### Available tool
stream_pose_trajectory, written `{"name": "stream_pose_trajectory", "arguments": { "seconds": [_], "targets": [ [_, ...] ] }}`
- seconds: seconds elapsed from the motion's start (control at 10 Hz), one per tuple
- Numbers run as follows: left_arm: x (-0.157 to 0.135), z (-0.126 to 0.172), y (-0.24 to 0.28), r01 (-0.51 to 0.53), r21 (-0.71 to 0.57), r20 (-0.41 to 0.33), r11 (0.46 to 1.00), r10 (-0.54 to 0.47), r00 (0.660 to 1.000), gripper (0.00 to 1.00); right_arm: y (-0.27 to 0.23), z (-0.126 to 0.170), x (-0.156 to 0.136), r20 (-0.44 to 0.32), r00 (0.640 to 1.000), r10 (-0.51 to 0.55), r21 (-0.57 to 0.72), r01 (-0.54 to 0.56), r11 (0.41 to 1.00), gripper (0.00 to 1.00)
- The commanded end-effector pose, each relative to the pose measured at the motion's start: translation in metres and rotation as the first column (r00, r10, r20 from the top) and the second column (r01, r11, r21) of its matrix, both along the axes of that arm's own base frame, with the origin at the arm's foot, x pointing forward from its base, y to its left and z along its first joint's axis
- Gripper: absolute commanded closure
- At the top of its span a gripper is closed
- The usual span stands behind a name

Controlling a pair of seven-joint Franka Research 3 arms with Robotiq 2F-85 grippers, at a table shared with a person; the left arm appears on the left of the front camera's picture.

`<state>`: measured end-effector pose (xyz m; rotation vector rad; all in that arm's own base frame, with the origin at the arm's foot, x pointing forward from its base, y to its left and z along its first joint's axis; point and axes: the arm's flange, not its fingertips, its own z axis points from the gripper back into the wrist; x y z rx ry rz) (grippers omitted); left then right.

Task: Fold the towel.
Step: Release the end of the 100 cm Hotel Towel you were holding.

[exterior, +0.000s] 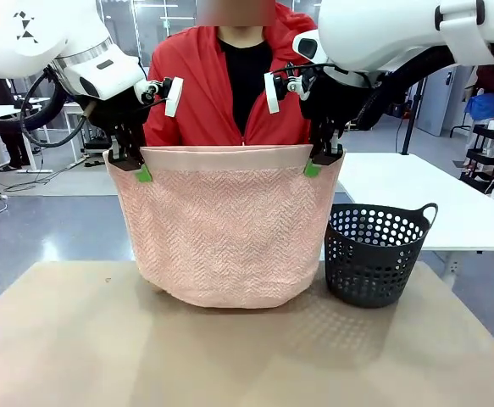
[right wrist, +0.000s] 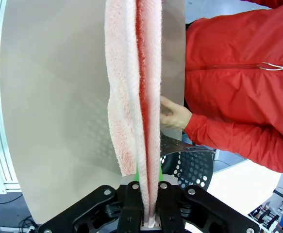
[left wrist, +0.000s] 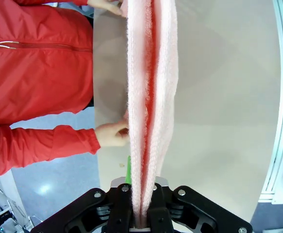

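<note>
The salmon-pink towel [exterior: 225,229] hangs doubled over, stretched between my two grippers above the tan table [exterior: 77,339]. Its smooth band runs along the top edge and its lower fold reaches down to the tabletop. My left gripper [exterior: 136,165] is shut on the towel's upper left corner and my right gripper [exterior: 319,161] on the upper right one. In the left wrist view the towel [left wrist: 151,97] rises edge-on out of the shut gripper [left wrist: 141,211], and a person's hand [left wrist: 112,134] touches its far side. The right wrist view has the towel [right wrist: 134,97] clamped in the gripper [right wrist: 148,211], a hand [right wrist: 175,115] behind it.
A black perforated basket [exterior: 374,254] stands on the table just right of the towel, also seen as the basket [right wrist: 192,170] in the right wrist view. A person in a red jacket [exterior: 230,85] stands close behind the towel at the far edge.
</note>
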<state>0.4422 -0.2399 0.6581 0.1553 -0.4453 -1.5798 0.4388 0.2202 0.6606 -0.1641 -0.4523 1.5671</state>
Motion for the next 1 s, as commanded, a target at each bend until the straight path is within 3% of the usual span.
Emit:
{"name": "stream_pose_trajectory", "arguments": {
  "seconds": [0.0,0.9],
  "targets": [
    [0.0011,0.003,0.0011,-0.001,-0.003,0.004,1.0,0.001,1.0,1.0,-0.0016,0.0024,-0.0005,0.006,1.0,0.004,-0.001,-0.004,1.0,1.0],
    [0.0011,0.003,0.0011,-0.001,-0.003,0.004,1.0,0.001,1.0,1.0,-0.0016,0.0024,-0.0005,0.006,1.0,0.004,-0.001,-0.004,1.0,1.0]
  ]
}}
